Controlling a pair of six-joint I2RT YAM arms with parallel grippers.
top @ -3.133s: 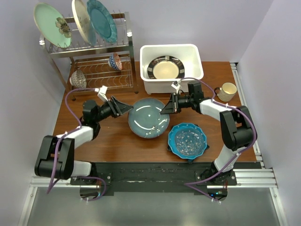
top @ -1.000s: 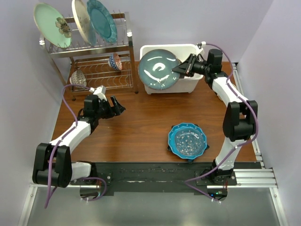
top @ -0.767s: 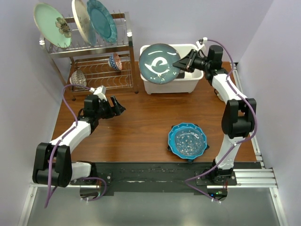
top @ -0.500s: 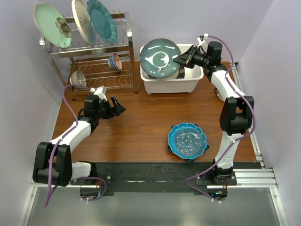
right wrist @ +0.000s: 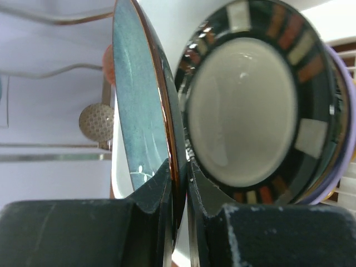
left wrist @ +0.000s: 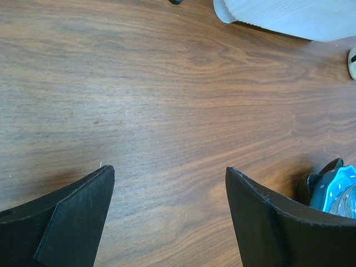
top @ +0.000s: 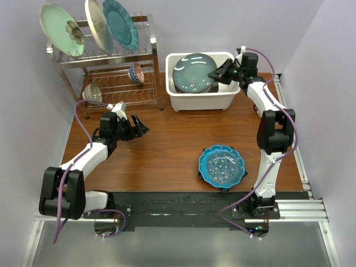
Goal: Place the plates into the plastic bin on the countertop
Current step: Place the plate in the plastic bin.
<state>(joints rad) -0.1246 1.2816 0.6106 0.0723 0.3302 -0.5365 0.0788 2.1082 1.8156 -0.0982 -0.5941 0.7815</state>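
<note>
Pinched dark plate by rim with right gripper over bin; held left gripper wide above desk.

The right jaws hold a plate by its rim, within the bin. A second plate lies in the bin, just beyond it. The rack stands left of the bin, behind the left jaws. A third plate lies on the desk, right of the left jaws.
</note>
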